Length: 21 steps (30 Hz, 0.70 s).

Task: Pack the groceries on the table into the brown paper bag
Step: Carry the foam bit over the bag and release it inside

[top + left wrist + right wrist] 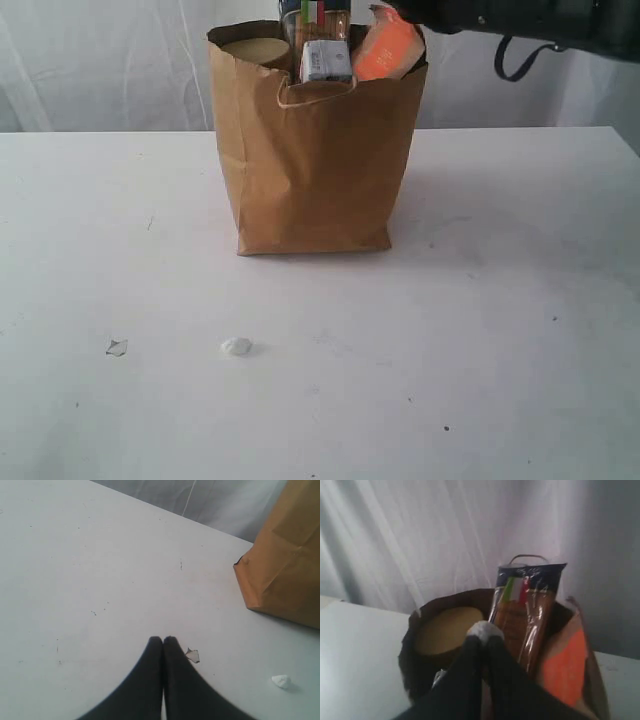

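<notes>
The brown paper bag [315, 170] stands upright at the far middle of the table [480, 350], and it is full. The gold-lidded jar [255, 48] sits at its left, the spaghetti packet [315, 15] pokes well above the rim, the white-blue carton [327, 60] is tucked in front and the orange-labelled pouch [388, 48] is wedged on the right. No grocery shows on the bare tabletop, only a white crumb [237, 346] and a clear scrap [117, 347] near the front, so the packing looks about done. The left gripper [163, 642] is held level, well above and back from that scrap, jaws pressed together on nothing. The right gripper [483, 635] hovers above the bag's mouth, also clenched. A pale blur sits at its tip, and whether that is a pad or something pinched is hard to say. With glass inside, the load is probably heavy and top-heavy while the paper walls are thin, so any lift is best taken low or by both handles. The spaghetti is brittle and should not be pressed down.
</notes>
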Each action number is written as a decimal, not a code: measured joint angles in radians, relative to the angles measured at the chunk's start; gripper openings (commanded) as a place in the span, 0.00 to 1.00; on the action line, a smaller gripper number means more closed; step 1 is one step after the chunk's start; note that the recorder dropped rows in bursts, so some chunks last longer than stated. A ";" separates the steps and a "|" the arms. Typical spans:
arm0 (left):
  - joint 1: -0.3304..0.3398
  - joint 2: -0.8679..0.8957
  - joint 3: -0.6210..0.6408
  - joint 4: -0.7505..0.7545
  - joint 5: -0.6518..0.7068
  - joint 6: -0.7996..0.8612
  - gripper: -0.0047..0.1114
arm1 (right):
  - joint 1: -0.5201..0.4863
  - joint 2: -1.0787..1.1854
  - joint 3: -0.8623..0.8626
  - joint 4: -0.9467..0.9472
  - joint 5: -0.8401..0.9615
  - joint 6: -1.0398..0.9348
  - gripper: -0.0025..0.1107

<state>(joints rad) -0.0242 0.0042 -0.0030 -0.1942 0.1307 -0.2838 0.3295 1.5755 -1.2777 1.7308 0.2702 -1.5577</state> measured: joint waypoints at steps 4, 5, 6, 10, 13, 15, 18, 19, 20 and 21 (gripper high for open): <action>0.000 0.000 0.000 0.000 0.000 0.000 0.04 | 0.000 0.046 -0.042 0.010 -0.021 -0.007 0.03; 0.000 0.000 0.000 0.000 0.000 0.000 0.04 | 0.000 0.061 -0.050 0.010 -0.021 -0.018 0.03; 0.000 0.000 0.000 0.000 0.000 0.000 0.04 | 0.000 0.081 -0.061 0.010 -0.022 -0.032 0.03; 0.000 0.000 0.000 0.000 0.000 0.000 0.04 | 0.000 0.141 -0.092 0.012 -0.047 -0.055 0.05; 0.000 0.000 0.000 0.000 0.000 0.000 0.04 | 0.000 0.155 -0.100 0.014 -0.055 -0.057 0.11; 0.000 0.000 0.000 0.000 0.000 0.000 0.04 | 0.000 0.156 -0.102 0.014 -0.063 -0.059 0.16; 0.000 0.000 0.000 0.000 0.000 0.000 0.04 | 0.000 0.156 -0.104 0.014 -0.074 -0.059 0.23; 0.000 0.000 0.000 0.000 0.000 0.000 0.04 | 0.000 0.156 -0.104 0.014 -0.074 -0.059 0.24; 0.000 0.000 0.000 0.000 0.000 0.000 0.04 | 0.000 0.156 -0.104 0.014 -0.076 -0.059 0.25; 0.000 0.000 0.000 0.000 0.000 0.000 0.04 | 0.000 0.156 -0.104 0.014 -0.076 -0.059 0.25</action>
<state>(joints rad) -0.0242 0.0042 -0.0030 -0.1942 0.1307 -0.2838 0.3295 1.7319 -1.3821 1.7448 0.1938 -1.6165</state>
